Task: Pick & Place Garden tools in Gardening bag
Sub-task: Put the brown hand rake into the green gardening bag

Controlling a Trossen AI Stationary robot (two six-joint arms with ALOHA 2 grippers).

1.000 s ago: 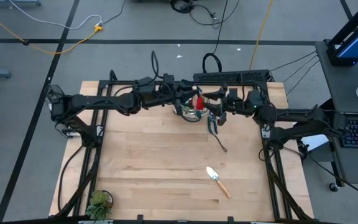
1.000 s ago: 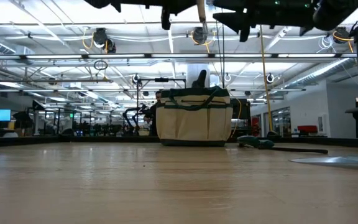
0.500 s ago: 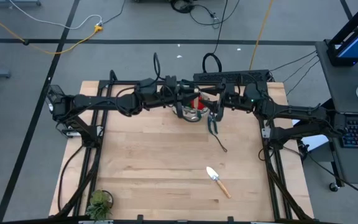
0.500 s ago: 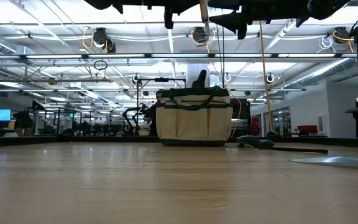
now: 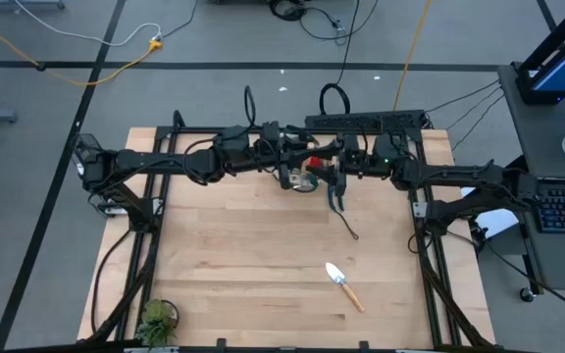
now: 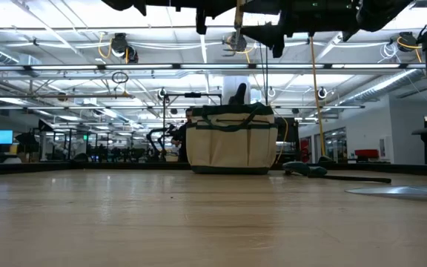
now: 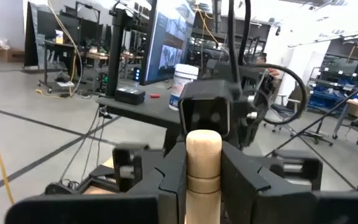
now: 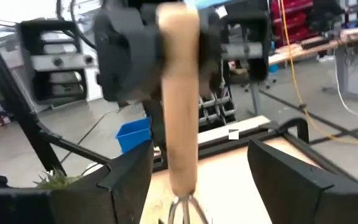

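Nearest the front edge of the worktop (image 5: pixel 263 255) stands a small plant (image 5: pixel 156 319) at the left corner. Farther in, right of centre, a trowel (image 5: pixel 342 285) lies flat, blade toward the back. Beyond it, black shears (image 5: pixel 338 201) lie just beside the bag (image 5: pixel 302 175), which sits at the back middle of the worktop; red shows inside it. Both arms meet high above the bag. The left pincer (image 7: pixel 202 163) is clenched on the wooden handle of a fork (image 8: pixel 179 99), holding it upright with the metal end hanging down over the bag. The right pincer (image 8: pixel 197 174) faces it with its fingers (image 8: pixel 291 174) spread wide, one on either side of the handle and clear of it.
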